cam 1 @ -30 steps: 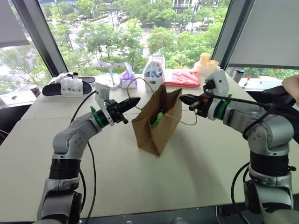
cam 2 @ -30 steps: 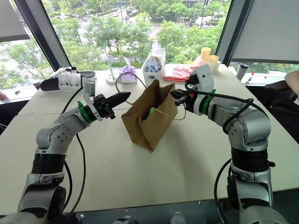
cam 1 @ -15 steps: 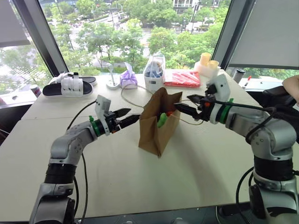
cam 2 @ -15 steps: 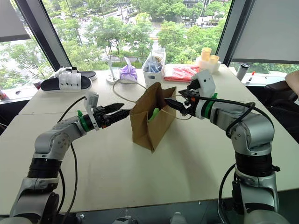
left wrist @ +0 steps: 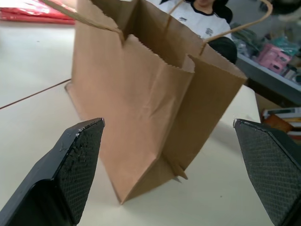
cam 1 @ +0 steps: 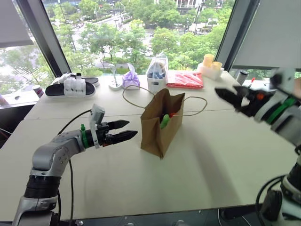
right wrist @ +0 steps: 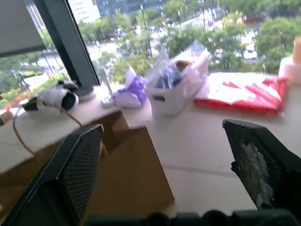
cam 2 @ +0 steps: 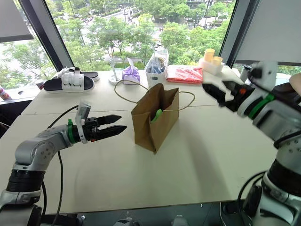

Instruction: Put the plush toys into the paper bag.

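Both toys sit in the standing paper bag — left gripper and right gripper, both spread wide and empty, could topple it by snagging its loose string handles.

Paper bag walls are hiding most of the green plush toy and orange plush toy. Picture's edge is cutting off the person.
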Robot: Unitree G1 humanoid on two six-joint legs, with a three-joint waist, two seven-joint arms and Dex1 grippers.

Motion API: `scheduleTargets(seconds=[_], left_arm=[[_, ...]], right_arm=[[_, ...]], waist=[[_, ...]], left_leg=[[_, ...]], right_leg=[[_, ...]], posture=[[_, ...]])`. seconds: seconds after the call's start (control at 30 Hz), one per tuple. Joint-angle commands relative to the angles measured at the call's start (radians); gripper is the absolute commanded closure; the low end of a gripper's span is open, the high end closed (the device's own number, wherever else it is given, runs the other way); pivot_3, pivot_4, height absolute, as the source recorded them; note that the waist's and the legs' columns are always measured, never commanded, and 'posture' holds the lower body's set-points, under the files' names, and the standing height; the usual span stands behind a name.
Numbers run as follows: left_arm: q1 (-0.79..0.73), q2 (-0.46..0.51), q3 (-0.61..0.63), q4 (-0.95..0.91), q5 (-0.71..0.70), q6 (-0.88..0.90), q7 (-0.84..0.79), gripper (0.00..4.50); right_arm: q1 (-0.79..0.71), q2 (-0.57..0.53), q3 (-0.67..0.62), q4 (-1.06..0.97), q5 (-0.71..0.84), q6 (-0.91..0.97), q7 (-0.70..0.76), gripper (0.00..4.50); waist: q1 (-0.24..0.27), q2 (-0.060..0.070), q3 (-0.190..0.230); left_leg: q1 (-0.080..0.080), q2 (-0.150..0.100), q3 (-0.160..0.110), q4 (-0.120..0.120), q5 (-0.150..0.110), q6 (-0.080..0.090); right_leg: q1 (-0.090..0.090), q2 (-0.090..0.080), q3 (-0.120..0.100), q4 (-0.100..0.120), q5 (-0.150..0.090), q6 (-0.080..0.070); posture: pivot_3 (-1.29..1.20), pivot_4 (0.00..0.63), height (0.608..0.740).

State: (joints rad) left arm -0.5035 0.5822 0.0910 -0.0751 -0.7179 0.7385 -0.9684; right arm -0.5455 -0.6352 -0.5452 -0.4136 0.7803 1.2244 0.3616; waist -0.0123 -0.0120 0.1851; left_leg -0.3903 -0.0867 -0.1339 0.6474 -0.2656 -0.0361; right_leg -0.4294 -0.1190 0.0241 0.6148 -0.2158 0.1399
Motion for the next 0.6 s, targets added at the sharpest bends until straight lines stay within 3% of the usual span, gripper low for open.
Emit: scheduleTargets(seconds=[0.03, 0.07, 0.17, 0.4, 0.6], left_arm=[[-0.008, -0.028, -0.03, -0.03, 0.031, -0.056, -0.002, 0.0], [-0.009, -0.037, -0.04, -0.027, 0.04, -0.064, 0.0, 0.0], [-0.006, -0.06, -0.065, -0.023, 0.076, -0.099, 0.013, 0.0], [0.039, -0.128, -0.106, -0.103, 0.125, -0.144, 0.092, 0.0], [0.031, -0.182, -0.155, -0.1, 0.168, -0.18, 0.115, 0.0]], right_arm=[[0.053, 0.051, 0.118, -0.058, -0.032, -0.107, 0.009, 0.09], [0.068, 0.071, 0.157, -0.05, -0.05, -0.134, 0.007, 0.09], [0.083, 0.121, 0.271, -0.009, -0.104, -0.218, 0.016, 0.89], [0.014, 0.205, 0.472, 0.092, -0.188, -0.342, 0.061, 4.42], [-0.006, 0.222, 0.514, 0.123, -0.21, -0.351, 0.075, 4.42]], waist=[[-0.007, 0.0, 0.0], [-0.008, 0.0, 0.0], [-0.006, 0.0, 0.0], [0.0, 0.001, 0.0], [0.001, 0.0, 0.0]], left_leg=[[0.0, 0.0, 0.001, 0.0, 0.0, 0.0], [0.001, 0.001, 0.001, 0.0, 0.0, 0.0], [0.001, 0.001, 0.001, 0.0, 0.0, 0.0], [0.001, 0.001, 0.001, 0.0, 0.0, 0.0], [0.0, 0.0, 0.0, 0.0, 0.0, 0.0]], right_leg=[[0.0, 0.0, 0.0, 0.0, 0.0, 0.0], [0.0, 0.0, 0.0, 0.001, 0.0, 0.0], [-0.001, 0.001, 0.0, 0.001, 0.0, 0.0], [-0.001, 0.0, 0.0, 0.0, 0.0, 0.0], [-0.001, 0.0, 0.0, 0.0, 0.0, 0.0]], posture=[[0.0, 0.15, 0.74], [0.0, 0.15, 0.74], [0.0, 0.15, 0.74], [0.0, 0.15, 0.74], [0.0, 0.15, 0.74]])
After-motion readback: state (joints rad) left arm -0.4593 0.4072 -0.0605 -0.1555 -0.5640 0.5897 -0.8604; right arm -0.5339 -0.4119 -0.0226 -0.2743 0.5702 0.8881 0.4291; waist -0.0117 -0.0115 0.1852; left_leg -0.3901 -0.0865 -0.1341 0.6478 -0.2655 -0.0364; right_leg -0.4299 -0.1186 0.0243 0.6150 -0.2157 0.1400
